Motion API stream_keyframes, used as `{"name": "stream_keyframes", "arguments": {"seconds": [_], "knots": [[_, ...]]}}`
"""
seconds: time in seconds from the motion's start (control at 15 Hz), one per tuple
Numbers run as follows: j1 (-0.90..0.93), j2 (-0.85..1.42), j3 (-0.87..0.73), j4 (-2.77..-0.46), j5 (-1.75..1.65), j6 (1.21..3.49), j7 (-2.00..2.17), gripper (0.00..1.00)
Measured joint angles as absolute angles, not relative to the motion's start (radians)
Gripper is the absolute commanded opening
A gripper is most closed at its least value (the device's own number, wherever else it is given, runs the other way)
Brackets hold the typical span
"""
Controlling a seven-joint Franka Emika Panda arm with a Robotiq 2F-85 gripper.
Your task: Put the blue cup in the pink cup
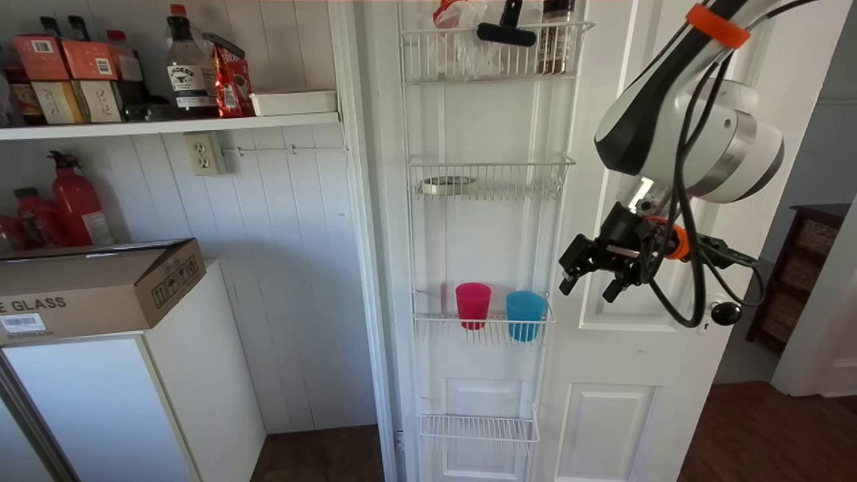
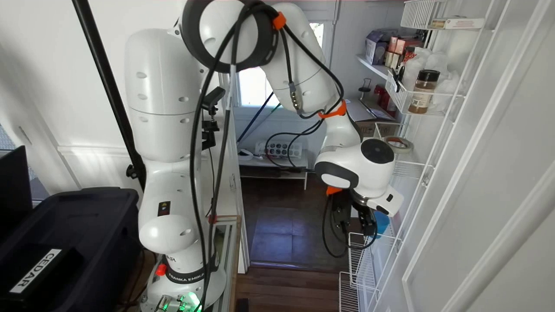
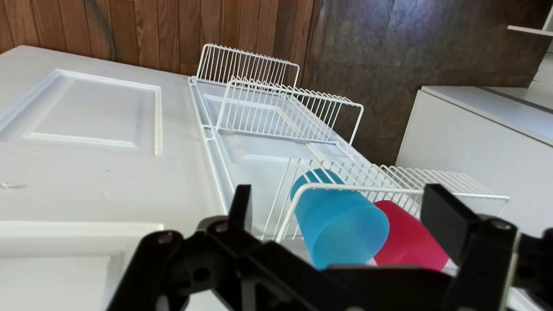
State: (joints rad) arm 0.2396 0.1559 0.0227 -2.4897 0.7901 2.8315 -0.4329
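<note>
Holds jaws wide apart, empty, off a short edge of the wire-shelf counter (image 3: 402, 190), facing light-blue plastic tumbler (image 1: 525, 311) by that edge and pink plastic tumbler (image 1: 473, 304) farther in.

In an exterior view, the end of the arm (image 2: 366, 175) covers a part of the blue cup (image 2: 382, 222). The wrist view shows the pink cup (image 3: 408, 242) partly hidden behind the blue cup, and the gripper (image 3: 342, 211) cut by the lower edge. In an exterior view, the left edge cuts a cardboard box (image 1: 100, 289).
</note>
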Motion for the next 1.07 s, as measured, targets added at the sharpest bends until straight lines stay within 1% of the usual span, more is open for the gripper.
{"name": "stream_keyframes", "arguments": {"seconds": [0.53,0.8,0.87,0.93,1.0,1.07], "knots": [[0.204,0.356,0.118,-2.319,1.01,2.957,-0.677,1.0],[0.17,0.441,0.17,-2.254,1.102,3.068,-0.754,1.0],[0.161,0.46,0.184,-2.238,1.121,3.1,-0.765,0.94],[0.152,0.478,0.2,-2.222,1.137,3.13,-0.776,0.75],[0.14,0.494,0.219,-2.206,1.151,3.157,-0.786,0.7],[0.124,0.51,0.242,-2.187,1.169,3.182,-0.799,0.69]]}}
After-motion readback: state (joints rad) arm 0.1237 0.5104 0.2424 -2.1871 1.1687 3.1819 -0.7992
